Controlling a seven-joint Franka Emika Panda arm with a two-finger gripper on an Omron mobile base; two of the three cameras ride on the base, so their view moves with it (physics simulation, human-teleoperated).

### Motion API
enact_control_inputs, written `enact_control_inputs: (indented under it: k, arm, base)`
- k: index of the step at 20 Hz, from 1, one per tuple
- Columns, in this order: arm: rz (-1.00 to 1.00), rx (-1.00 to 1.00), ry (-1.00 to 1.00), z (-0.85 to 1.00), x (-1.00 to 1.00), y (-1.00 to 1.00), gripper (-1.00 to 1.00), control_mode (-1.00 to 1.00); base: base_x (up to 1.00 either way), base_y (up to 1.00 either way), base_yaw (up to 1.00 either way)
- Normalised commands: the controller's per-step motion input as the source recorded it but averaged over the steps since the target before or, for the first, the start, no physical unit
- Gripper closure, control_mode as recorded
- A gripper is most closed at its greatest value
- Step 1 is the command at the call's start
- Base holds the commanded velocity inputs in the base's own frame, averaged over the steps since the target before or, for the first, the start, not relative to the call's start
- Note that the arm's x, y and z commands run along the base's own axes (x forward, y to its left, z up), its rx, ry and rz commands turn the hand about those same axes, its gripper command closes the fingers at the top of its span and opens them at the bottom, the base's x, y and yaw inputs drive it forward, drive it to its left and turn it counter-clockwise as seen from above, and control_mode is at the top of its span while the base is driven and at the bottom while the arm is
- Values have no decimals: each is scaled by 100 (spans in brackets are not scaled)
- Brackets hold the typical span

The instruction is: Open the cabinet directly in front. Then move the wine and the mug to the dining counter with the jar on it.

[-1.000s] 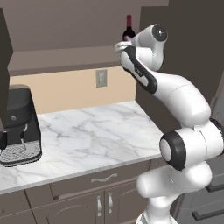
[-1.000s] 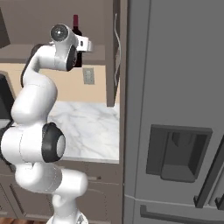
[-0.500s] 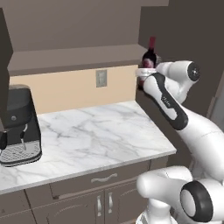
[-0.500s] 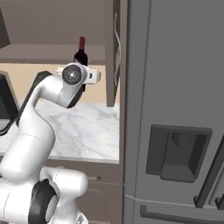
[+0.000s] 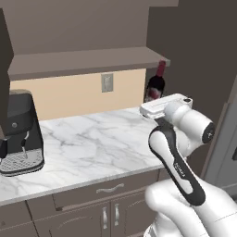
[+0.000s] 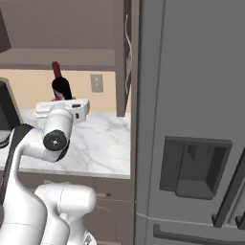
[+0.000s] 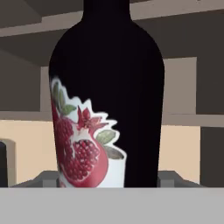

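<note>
Swinging down and rightward from the shelf height, the hand (image 5: 155,102) carried the wine (image 5: 155,84) upright, clamped between its fingers, in front of the marble tabletop (image 5: 92,143). By my judgement the cabinet (image 6: 125,52) stood open and the wine was out; delivery to the dining counter and the whole mug trip remained

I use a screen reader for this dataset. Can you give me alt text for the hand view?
A dark wine bottle stands upright, very close to the camera, between the end effector's fingers. Its white label shows red pomegranates with green leaves. Behind it are a beige wall and dark brown shelving.
</note>
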Motion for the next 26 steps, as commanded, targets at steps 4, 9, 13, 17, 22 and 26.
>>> enact_control_inputs:
  k: [4,9,13,17,22,26]
  arm:
    - [0,-1,1,-9,-19,0,100,-100]
    - [0,-1,1,-14,-20,-5,100,100]
    - [0,0,0,0,0,0,100,100]
    - [0,0,0,0,0,0,100,100]
    - [0,0,0,0,0,0,100,100]
    - [0,0,0,0,0,0,100,100]
  base:
    - [0,0,0]
    - [-80,-53,4]
    - [-100,-99,3]
    - [-100,-100,16]
    - [-86,-82,54]
    - [-50,-31,83]
